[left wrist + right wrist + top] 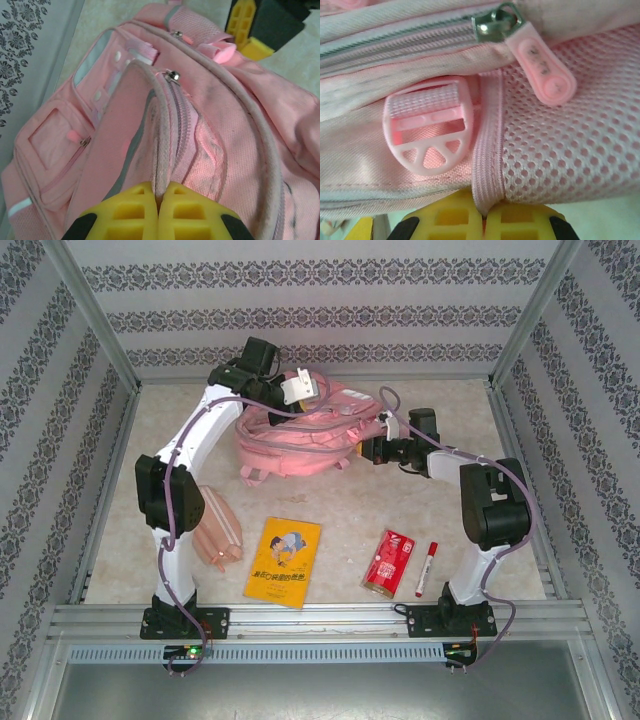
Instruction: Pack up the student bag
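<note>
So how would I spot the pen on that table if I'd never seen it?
Start at the big pink backpack at the far side, then come to the near edge by the right arm's base. The pen lies just right of the red packet: thin and white with a red cap.

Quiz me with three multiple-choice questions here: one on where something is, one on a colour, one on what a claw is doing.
1. Where is the yellow booklet? A) inside the pink backpack B) held by a gripper C) on the table.
2. What colour is the zip pull by the right gripper? A) pink B) green C) black.
3. What is the left gripper doing? A) hanging open B) pinching the backpack's piped seam C) resting on the table.
C: it lies flat between the arm bases. A: it matches the fabric. B: its yellow fingers meet on the seam.
</note>
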Available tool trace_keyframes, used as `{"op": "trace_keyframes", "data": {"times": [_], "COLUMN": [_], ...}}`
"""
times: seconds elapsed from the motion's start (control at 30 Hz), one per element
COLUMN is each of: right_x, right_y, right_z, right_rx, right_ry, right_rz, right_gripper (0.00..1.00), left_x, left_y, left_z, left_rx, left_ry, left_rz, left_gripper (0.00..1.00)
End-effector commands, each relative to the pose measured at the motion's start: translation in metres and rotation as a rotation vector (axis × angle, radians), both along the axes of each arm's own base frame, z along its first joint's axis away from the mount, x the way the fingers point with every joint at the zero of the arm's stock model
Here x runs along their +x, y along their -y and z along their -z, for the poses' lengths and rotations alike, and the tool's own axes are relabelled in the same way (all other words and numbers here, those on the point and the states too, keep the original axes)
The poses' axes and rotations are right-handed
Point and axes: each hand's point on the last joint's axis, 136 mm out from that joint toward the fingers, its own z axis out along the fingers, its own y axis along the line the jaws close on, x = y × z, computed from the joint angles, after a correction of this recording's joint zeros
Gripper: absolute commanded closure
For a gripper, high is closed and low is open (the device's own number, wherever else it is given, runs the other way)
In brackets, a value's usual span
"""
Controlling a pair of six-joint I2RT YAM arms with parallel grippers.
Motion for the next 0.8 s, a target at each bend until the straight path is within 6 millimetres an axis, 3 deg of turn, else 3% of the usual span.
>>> {"op": "trace_keyframes", "data": {"times": [0.0,0.1,0.33,0.57,0.67,0.77], "right_x": [-0.034,-0.052,-0.067,-0.079,-0.086,-0.081], "right_y": [-0.023,-0.036,-0.047,-0.061,-0.066,-0.059], "right_z": [-0.03,-0.043,-0.047,-0.033,-0.029,-0.022], "right_rx": [0.102,0.154,0.132,0.063,0.05,-0.005], "right_ry": [0.05,0.087,0.09,0.045,0.018,-0.019], "right_rz": [-0.205,-0.32,-0.385,-0.405,-0.413,-0.339], "right_gripper": [1.0,1.0,1.0,0.98,0.92,0.86], "left_x": [0.023,0.028,0.031,0.036,0.033,0.031], "left_y": [0.013,0.02,0.046,0.063,0.071,0.074], "left_z": [-0.031,-0.025,-0.016,-0.01,-0.001,0.006], "left_rx": [-0.066,-0.08,-0.132,-0.122,-0.101,-0.096], "left_ry": [0.165,0.163,0.136,0.132,0.133,0.127], "left_rz": [-0.025,-0.036,-0.057,-0.091,-0.076,-0.066], "left_gripper": [1.0,1.0,1.0,1.0,1.0,1.0]}}
